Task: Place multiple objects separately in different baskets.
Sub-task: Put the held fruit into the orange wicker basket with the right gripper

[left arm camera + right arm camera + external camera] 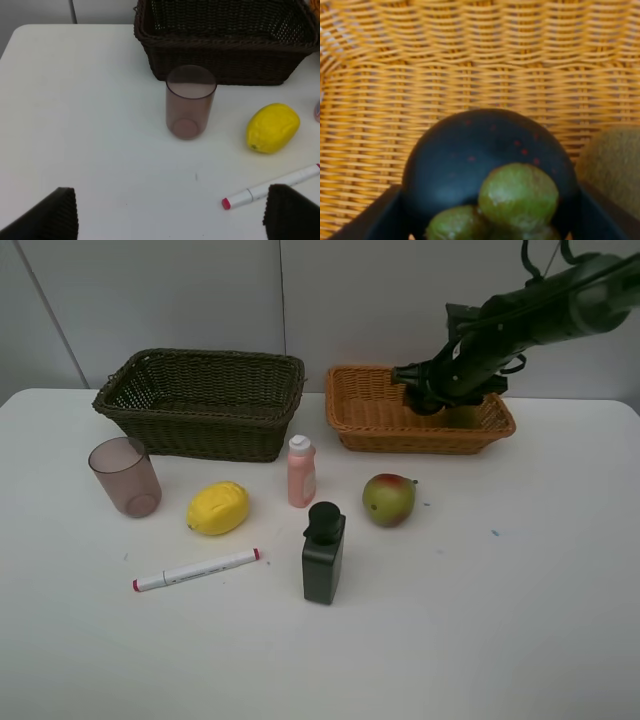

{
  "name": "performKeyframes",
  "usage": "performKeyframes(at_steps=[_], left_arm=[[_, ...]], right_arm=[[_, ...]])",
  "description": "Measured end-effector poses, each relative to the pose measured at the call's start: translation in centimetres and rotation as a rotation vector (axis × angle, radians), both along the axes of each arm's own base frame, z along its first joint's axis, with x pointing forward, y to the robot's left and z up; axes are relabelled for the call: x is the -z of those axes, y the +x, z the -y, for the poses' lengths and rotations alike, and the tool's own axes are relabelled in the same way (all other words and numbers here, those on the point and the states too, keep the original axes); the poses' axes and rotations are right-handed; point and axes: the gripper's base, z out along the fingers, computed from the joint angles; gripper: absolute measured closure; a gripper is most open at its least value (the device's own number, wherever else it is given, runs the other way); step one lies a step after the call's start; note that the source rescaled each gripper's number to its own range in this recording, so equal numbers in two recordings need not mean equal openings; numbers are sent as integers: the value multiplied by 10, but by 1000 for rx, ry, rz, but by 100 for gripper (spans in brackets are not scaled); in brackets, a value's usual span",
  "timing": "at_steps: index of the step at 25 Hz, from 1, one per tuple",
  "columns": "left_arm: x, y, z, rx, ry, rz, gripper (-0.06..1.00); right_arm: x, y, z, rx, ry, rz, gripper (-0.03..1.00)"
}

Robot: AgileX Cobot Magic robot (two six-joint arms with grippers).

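Note:
My right gripper [430, 398] reaches into the shallow orange basket [380, 430] and is shut on the dark mangosteen [470, 150], whose green calyx faces the camera. The brown kiwi [615, 170] lies in that basket right beside it. My left gripper [170, 215] is open and empty over the table's left part. On the table stand the brownish cup [125, 477], yellow lemon [218, 508], pink bottle [301, 472], red-green mango [389, 499], dark green pump bottle [323, 553] and red-capped marker [196, 570]. The deep dark basket [200, 430] stands at the back left.
In the left wrist view the cup [191, 102] stands just before the dark basket [225, 60], with the lemon [272, 127] and marker [272, 186] beside it. The white table [520, 620] ends at a grey wall behind the baskets.

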Motion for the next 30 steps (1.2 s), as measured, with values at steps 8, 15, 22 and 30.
performKeyframes(at_steps=[8, 15, 22, 30], left_arm=[[0, 0, 0, 0, 0, 0, -2], [0, 0, 0, 0, 0, 0, -2], [0, 0, 0, 0, 0, 0, -2], [0, 0, 0, 0, 0, 0, -2]], right_arm=[[2, -2, 1, 7, -9, -27, 48], [3, -3, 0, 6, -14, -40, 48], [2, -3, -1, 9, -9, -41, 48], [2, -3, -1, 9, -9, -42, 47]])
